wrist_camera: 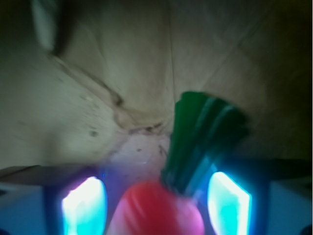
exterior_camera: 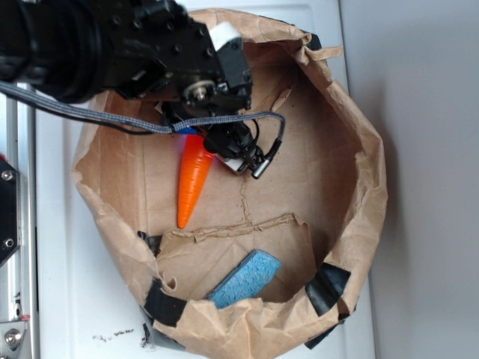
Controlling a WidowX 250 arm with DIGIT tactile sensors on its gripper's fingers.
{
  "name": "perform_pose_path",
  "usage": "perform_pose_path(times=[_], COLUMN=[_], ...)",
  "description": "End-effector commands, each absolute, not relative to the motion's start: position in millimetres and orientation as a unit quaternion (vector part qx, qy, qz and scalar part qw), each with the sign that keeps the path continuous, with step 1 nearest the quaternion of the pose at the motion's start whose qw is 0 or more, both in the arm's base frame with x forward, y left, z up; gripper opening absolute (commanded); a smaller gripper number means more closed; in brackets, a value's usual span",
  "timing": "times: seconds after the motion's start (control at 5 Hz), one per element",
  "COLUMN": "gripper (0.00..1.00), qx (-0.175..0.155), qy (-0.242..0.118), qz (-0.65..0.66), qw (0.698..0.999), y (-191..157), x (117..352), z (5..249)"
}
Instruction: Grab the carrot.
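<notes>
The orange carrot (exterior_camera: 193, 187) lies on the brown paper floor of a rolled-down paper bag (exterior_camera: 368, 149), its tip pointing toward the near side. My gripper (exterior_camera: 207, 143) hangs over the carrot's thick end, which the black arm partly hides. In the wrist view the carrot (wrist_camera: 156, 213) shows blurred and reddish at the bottom edge between my gripper (wrist_camera: 156, 198), with its dark-green striped stem (wrist_camera: 203, 142) sticking out ahead. The glowing fingers (wrist_camera: 83, 205) stand on either side of it with a gap on each side, so the gripper is open around the thick end.
A blue sponge (exterior_camera: 245, 279) lies inside the bag at the near side, in front of a folded paper ridge. The bag's crumpled walls rise all round, patched with black tape (exterior_camera: 328, 288). A grey cable (exterior_camera: 112, 120) trails from the arm across the bag's left rim.
</notes>
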State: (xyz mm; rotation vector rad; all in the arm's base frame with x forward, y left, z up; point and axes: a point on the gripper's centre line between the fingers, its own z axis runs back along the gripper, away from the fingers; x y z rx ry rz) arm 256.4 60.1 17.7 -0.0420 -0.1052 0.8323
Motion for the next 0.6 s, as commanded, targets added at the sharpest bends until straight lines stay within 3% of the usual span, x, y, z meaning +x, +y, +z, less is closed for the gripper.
perform_pose_path(times=[0.0,0.2,0.4], gripper=[0.0,0.0,0.0], qx=[-0.017,-0.029,-0.062], qy=[-0.065,-0.064,-0.058], qz=[0.413,0.407,0.413], qw=[0.908,0.911,0.907], y=[73.7,68.3,63.3], x=[247.7,247.7,255.0], z=[12.7,25.0,52.0])
